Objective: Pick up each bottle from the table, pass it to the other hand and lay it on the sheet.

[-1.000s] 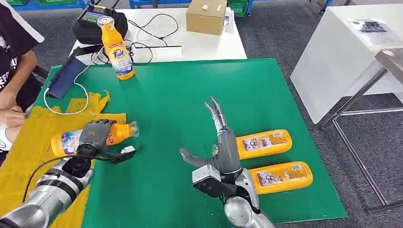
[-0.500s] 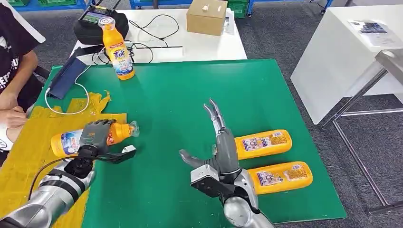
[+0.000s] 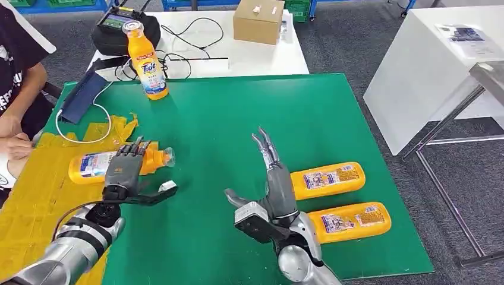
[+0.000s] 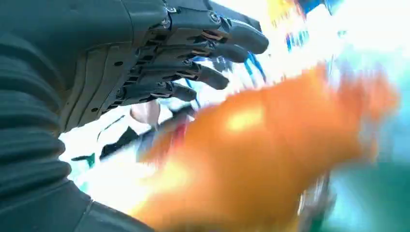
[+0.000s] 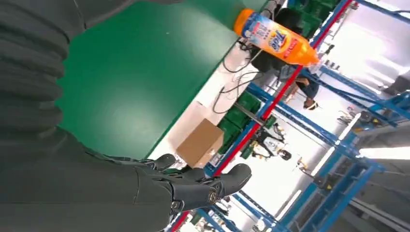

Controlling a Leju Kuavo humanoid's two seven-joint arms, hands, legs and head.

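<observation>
- On the yellow sheet (image 3: 35, 202) at the table's left edge lies an orange bottle (image 3: 92, 165), cap toward the green mat (image 3: 238, 119); its blue-and-white label is too small to read; the sheet looks thin and crinkled, ragged at its far edge
- left hand (image 3: 125, 172) hangs just over that bottle's neck end, fingers spread and straight, thumb out to the side, holding nothing; from the wrist the bottle is an orange blur beneath the dark fingers (image 4: 212, 53)
- right hand (image 3: 270, 178) stands edge-up over the mat, fingers long and together, thumb apart, empty
- just beside it, two flat bottles (image 3: 330, 180) lie side by side on the mat, orange plastic with rounded ends and pale labels, print unreadable
- upright bottle (image 3: 145, 62) at the mat's far corner; "Tide" in blue on a yellow-and-red label; clear cap, smooth waisted body
- behind it a white table (image 3: 261, 56) with a plain cardboard box (image 3: 257, 21), black cables (image 3: 178, 56) and a dark case (image 3: 125, 29)
- a person's sleeve (image 3: 18, 47) at the left edge
</observation>
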